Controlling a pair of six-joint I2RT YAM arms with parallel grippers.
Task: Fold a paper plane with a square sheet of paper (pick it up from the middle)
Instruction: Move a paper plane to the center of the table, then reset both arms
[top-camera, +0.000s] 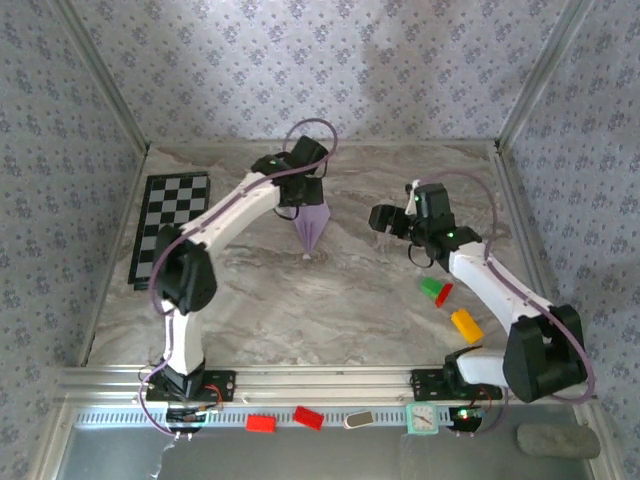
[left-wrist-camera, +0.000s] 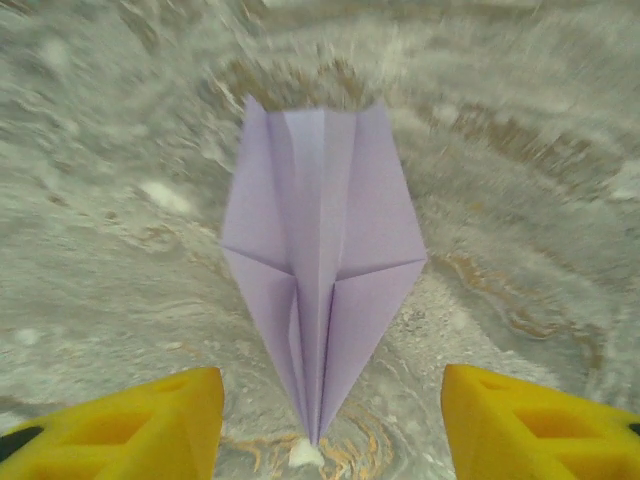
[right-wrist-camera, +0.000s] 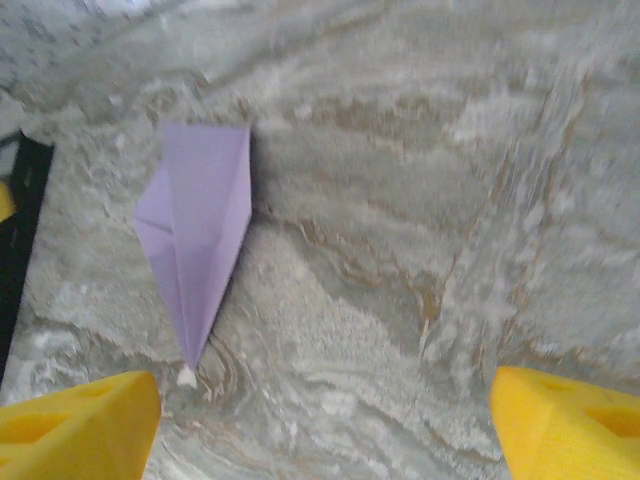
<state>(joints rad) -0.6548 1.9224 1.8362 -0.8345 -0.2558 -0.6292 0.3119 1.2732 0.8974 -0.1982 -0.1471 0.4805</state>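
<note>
The paper plane (top-camera: 313, 226) lies flat on the marbled worktop (top-camera: 340, 300), a little toward 12 o'clock from the centre, its nose pointing to 6 o'clock and its wide tail to 12 o'clock. The left jaws hang above its tail end, and their yellow fingers (left-wrist-camera: 130, 432) stand apart on either side of the plane without touching the paper. The right jaws are off at the plane's 3 o'clock, clear of it and spread wide over bare worktop, with a checkered board (top-camera: 170, 225) at 9 o'clock and two coloured blocks (top-camera: 466, 325) toward 4 o'clock.
</note>
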